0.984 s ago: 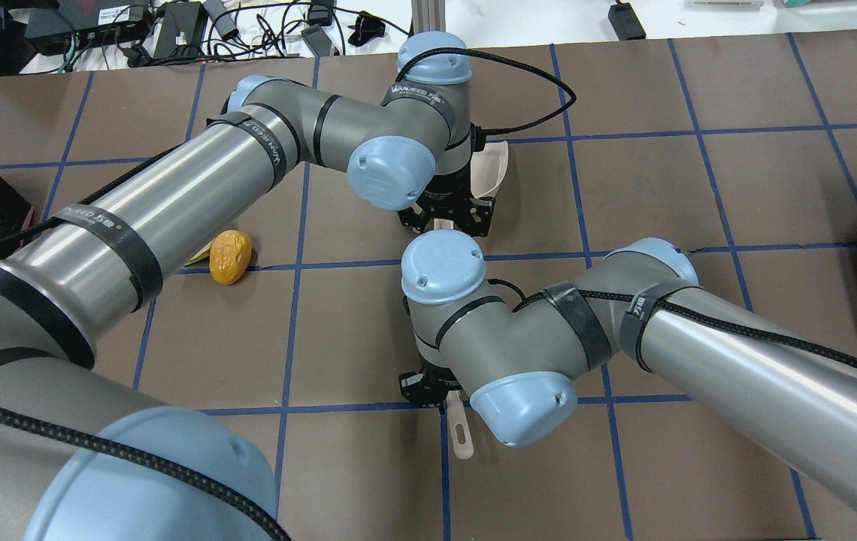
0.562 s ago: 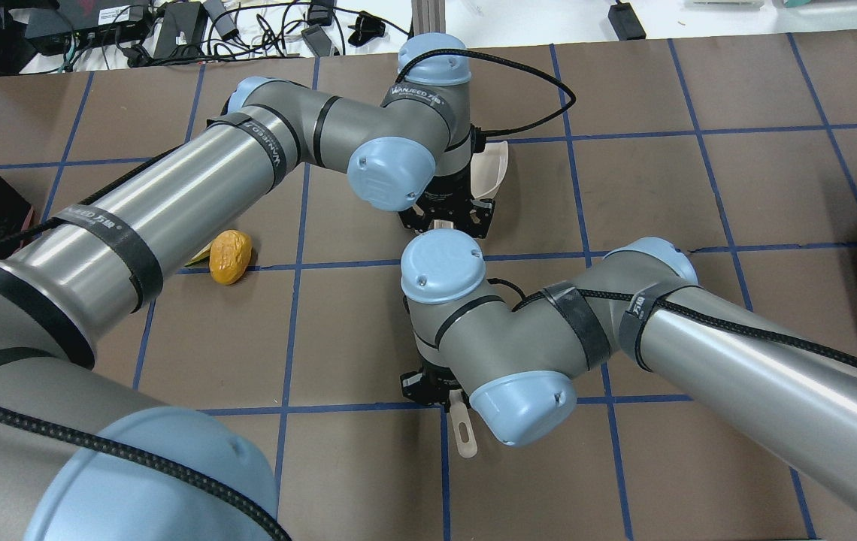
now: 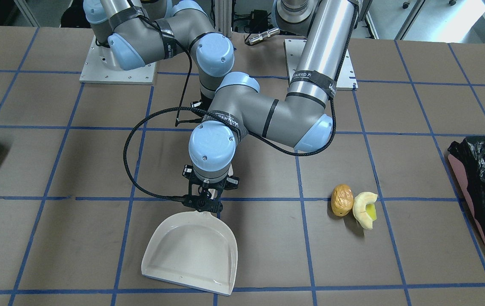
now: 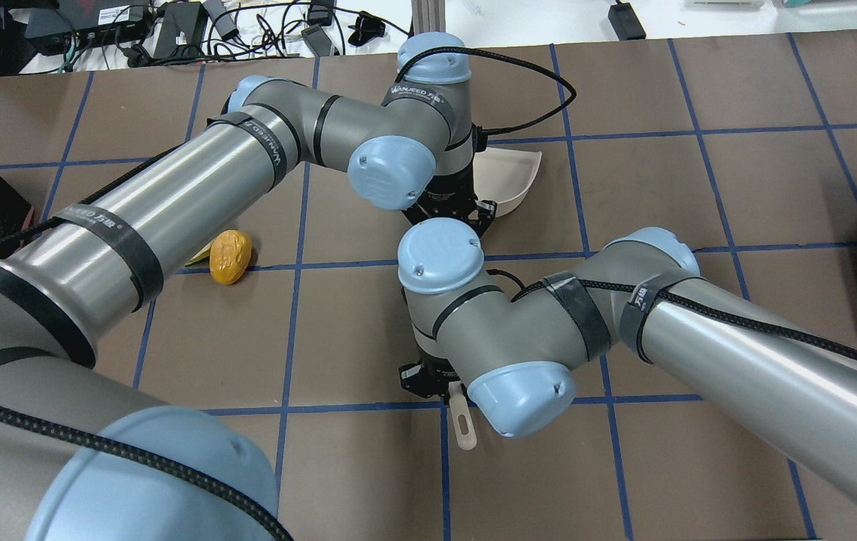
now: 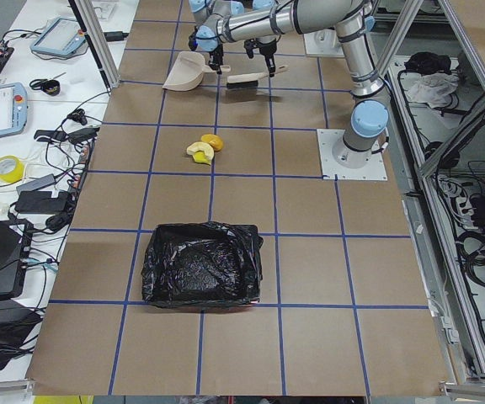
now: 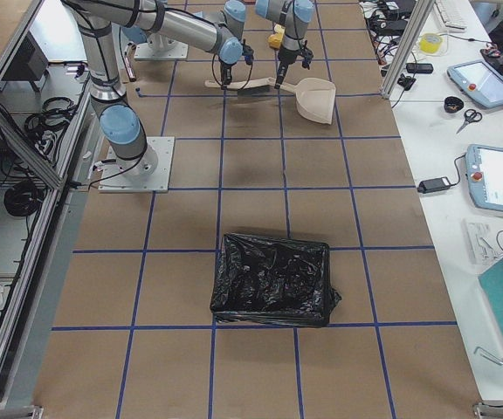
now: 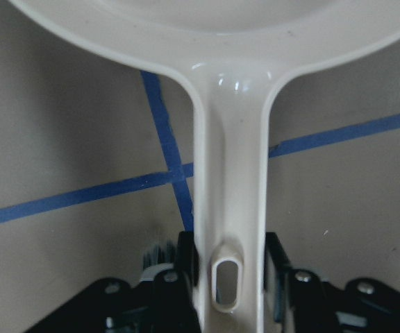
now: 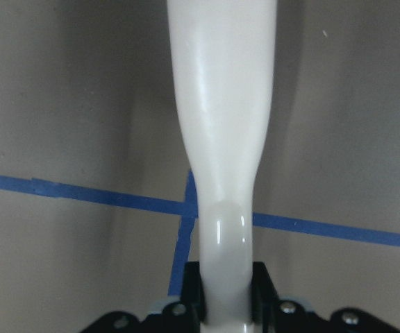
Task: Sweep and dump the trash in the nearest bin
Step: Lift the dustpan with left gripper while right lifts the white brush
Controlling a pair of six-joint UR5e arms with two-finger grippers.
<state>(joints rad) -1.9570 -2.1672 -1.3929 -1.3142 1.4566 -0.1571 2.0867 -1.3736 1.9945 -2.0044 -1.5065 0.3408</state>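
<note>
Front-facing view: black straps [image 3: 310, 76] on the left arm carry white lettering reading "WANJEED". That arm is folded sharply at the elbow with its wrist pointing straight down, and the left gripper [image 3: 203, 202] is clamped on the handle of a cream dustpan [image 3: 191, 250] whose open mouth faces away from the robot. On the brown, blue-gridded tabletop [image 3: 55, 170], the potato-like lump [image 3: 341, 199] and the apple-slice wedge [image 3: 365, 209] lie touching each other, well apart from the dustpan on the robot's left. The bin [image 3: 466, 199], pink-sided with a black bag, is further out on that side. Overhead view: the same "WANJEED" wording shows on the left forearm band. The right arm comes in bent, wrist down, and the right gripper [image 4: 449, 392] grasps a pale brush [image 4: 462, 424] by its handle, whose end with the hanging slot sticks out toward the robot. The left forearm covers most of the wedge. Exterior left view: the bin sits in the foreground, both trash pieces beyond it, the two tools furthest away. Exterior right view: a second black container [image 6: 273, 279] occupies the foreground. No legible writing here. Left wrist view: the fingers [image 7: 186, 260] press both sides of the dustpan handle beside its slot. Right wrist view: the gripper is clenched around the smooth white handle.
</note>
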